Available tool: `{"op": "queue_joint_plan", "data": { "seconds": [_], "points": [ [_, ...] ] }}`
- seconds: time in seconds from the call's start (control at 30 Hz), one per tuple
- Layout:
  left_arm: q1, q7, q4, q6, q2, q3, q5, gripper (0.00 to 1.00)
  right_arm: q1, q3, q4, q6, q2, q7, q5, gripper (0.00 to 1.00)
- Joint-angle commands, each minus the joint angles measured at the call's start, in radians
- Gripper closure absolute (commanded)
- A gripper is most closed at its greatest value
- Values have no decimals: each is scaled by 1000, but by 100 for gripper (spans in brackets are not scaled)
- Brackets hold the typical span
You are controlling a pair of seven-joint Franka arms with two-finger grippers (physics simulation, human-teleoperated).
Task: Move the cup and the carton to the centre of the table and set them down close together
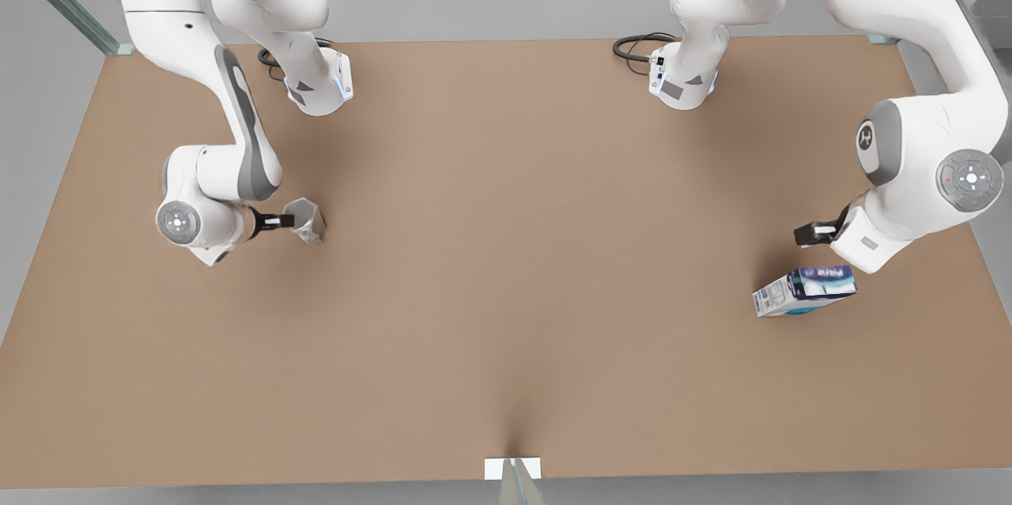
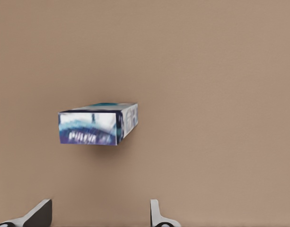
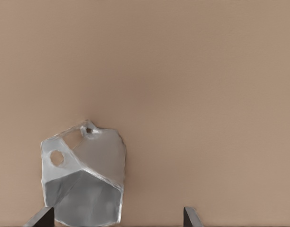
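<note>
Left gripper hangs with fingers spread above the carton, which lies on the surface at the front view's right. Right gripper, also spread, sits beside the cup at the front view's left.

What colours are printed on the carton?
The carton is dark blue and white with teal accents and white lettering, clearest in the left wrist view.

Black cable loops at the far edge; white bracket nearer.
</note>
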Motion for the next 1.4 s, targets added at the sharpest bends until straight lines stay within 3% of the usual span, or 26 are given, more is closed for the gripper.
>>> {"op": "queue_joint_plan", "data": {
  "seconds": [0.0,0.63,0.7,0.8,0.83,0.9,1.13,1.37],
  "points": [
    [0,0,-1,0,0,1,10,0,-1,0,-11,6,-11,0,2,0],
    [-3,-32,0,0,20,-1,8,0,-21,0,-43,113,90,-1,54,0],
    [5,-28,0,2,20,-1,-2,0,-21,0,-45,107,99,-1,68,39],
    [4,-29,0,2,20,-1,-2,0,-33,0,-66,74,90,-32,69,40],
    [2,-29,0,2,20,-1,-2,0,-30,2,-68,63,89,-32,75,50],
    [2,-29,0,2,20,-1,-2,0,-15,23,-72,57,95,-32,98,53],
    [-1,-32,0,11,31,-1,1,0,-20,28,-68,69,112,-34,98,78],
    [-1,-32,0,9,32,-1,-1,0,-18,44,-62,75,112,-34,97,79]
  ]
}}
